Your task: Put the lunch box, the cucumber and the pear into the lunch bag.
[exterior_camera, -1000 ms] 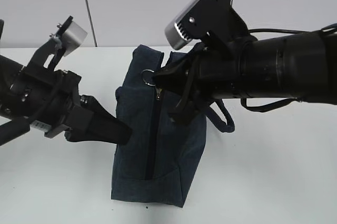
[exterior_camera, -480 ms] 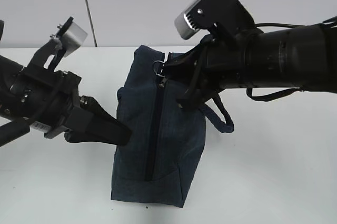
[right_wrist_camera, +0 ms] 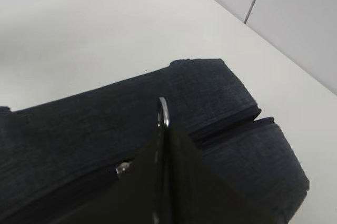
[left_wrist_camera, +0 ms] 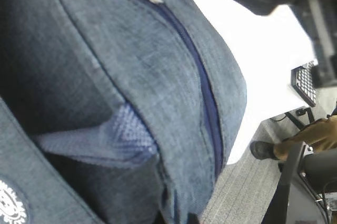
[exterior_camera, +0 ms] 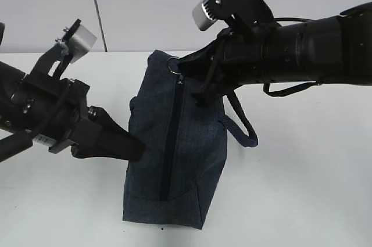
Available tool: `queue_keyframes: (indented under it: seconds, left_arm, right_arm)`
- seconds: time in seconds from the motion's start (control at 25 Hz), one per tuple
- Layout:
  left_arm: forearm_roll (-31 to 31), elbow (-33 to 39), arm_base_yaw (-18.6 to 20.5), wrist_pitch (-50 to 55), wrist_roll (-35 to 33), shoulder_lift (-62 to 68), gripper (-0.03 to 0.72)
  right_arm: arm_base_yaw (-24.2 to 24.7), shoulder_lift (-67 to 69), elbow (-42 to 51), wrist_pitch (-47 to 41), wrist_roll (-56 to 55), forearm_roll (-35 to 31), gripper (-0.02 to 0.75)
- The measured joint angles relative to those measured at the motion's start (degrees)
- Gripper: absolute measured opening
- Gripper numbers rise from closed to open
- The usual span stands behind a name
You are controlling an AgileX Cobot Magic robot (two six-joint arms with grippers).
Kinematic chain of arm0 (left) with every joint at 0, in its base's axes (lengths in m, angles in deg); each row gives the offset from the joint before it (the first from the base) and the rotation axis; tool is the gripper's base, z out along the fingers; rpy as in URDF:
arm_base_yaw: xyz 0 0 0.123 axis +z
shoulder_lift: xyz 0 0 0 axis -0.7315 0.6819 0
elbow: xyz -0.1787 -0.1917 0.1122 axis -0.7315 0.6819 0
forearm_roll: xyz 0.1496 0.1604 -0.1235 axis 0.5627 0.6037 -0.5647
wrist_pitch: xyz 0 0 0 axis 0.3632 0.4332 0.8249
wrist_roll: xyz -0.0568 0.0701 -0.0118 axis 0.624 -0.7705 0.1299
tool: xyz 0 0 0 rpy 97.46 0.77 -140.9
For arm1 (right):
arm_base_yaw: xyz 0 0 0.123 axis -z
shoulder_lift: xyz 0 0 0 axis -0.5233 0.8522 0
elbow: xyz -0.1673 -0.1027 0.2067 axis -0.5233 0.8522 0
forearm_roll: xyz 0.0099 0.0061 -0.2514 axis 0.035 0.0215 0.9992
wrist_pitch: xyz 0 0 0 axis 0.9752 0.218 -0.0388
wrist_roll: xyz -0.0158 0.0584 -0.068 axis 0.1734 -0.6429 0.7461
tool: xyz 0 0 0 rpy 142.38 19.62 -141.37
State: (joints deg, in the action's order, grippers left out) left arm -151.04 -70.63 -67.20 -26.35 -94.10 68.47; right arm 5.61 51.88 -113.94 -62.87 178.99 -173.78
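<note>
The dark navy lunch bag stands on end on the white table, its long zipper facing the camera. My right gripper is shut on the metal ring pull at the bag's upper far end. The right wrist view shows the ring pinched between the shut fingers, with the slider to their left. My left gripper is shut on a fold of fabric on the bag's left side; the bag fills the left wrist view. The lunch box, cucumber and pear are out of view.
The bag's looped handle hangs off its right side under my right arm. A grey wall panel stands behind the table. In the left wrist view the table edge, grey floor and a person's shoe show.
My right gripper has drawn the ring pull and slider along the zipper toward the bag's upper far end. The bag's top leans a little more to the right. The left gripper has not moved.
</note>
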Motion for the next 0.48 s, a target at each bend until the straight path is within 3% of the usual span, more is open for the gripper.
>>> queue_keyframes:
  seconds: [0.48]
  left_arm:
    - [0.9,0.0,0.0,0.1,0.0,0.0,-0.012]
  right_arm:
    - [0.2,4.3,-5.5,1.3,1.1,0.0,0.006]
